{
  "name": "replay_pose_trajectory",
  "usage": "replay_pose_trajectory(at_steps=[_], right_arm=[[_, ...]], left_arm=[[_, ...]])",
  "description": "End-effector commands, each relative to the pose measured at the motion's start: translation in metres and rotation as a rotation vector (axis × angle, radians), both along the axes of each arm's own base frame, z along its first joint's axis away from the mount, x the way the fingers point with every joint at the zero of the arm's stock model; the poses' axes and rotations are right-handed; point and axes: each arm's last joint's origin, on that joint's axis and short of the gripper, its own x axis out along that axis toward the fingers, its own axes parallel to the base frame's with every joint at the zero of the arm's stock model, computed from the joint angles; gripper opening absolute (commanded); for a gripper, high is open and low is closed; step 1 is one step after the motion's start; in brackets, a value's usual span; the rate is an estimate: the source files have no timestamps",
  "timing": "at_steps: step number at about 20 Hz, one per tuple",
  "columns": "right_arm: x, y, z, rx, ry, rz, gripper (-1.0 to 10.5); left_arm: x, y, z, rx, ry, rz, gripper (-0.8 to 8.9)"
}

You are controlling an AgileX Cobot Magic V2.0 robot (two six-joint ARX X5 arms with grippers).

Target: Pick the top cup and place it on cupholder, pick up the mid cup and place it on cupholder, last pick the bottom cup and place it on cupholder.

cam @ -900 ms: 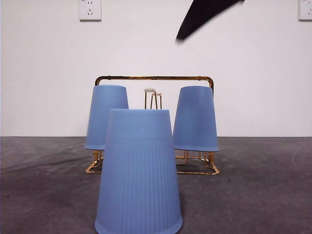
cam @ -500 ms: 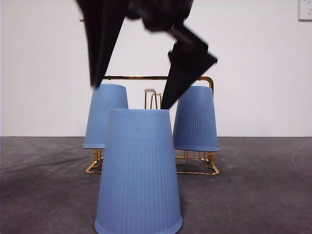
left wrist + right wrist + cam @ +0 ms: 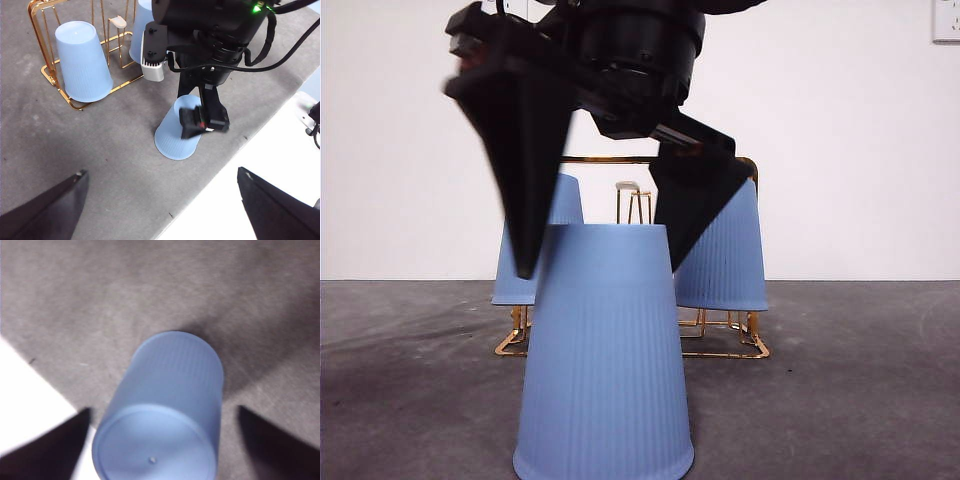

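I see one blue ribbed cup [image 3: 605,350] standing upside down on the grey bench, near its front edge — rim on the surface, closed base up. Behind it sits the gold wire cupholder [image 3: 724,352], arched handle frame upright. Two more blue cups [image 3: 725,255] hang inverted on its prongs, one at each end — a white-tipped prong [image 3: 118,21] between them stands bare.

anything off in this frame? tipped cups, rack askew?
Nothing stands out. Two blue cups sit inverted on the gold cupholder, which sits flat. The third cup stands upside down on the grey table, upright and intact. The right gripper straddles its top with jaws open; the left gripper waits off to the side.
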Motion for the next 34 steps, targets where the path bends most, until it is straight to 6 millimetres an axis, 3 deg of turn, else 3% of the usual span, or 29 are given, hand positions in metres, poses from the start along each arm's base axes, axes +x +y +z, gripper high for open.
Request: replay_pose_trajectory(at_steps=[1, 5, 12, 16, 22, 27, 34], right_arm=[[-0.003, 0.005, 0.008, -0.008, 0.001, 0.000, 2.8], [-0.004, 0.007, 0.030, -0.014, -0.021, 0.004, 1.5], [-0.002, -0.003, 0.124, -0.024, -0.282, -0.037, 1.5], [0.008, -0.009, 0.158, 0.067, -0.434, -0.106, 1.5], [0.037, -0.022, 0.158, 0.079, -0.462, -0.198, 1.5], [0.056, -0.016, 0.148, 0.117, -0.440, -0.213, 1.5], [0.066, -0.008, 0.132, 0.043, -0.460, -0.229, 1.5]], left_arm=[[0.000, -0.001, 0.003, -0.010, -0.005, -0.009, 4.68], [0.000, -0.001, 0.003, -0.010, -0.005, -0.009, 4.68], [0.000, -0.001, 0.002, -0.008, -0.002, -0.009, 4.68], [0.000, -0.001, 0.002, -0.008, -0.004, -0.009, 4.68], [0.000, -0.001, 0.002, -0.008, -0.006, -0.010, 4.68], [0.000, -0.001, 0.002, -0.008, -0.006, -0.010, 4.68], [0.000, -0.001, 0.002, -0.007, -0.005, -0.010, 4.68]])
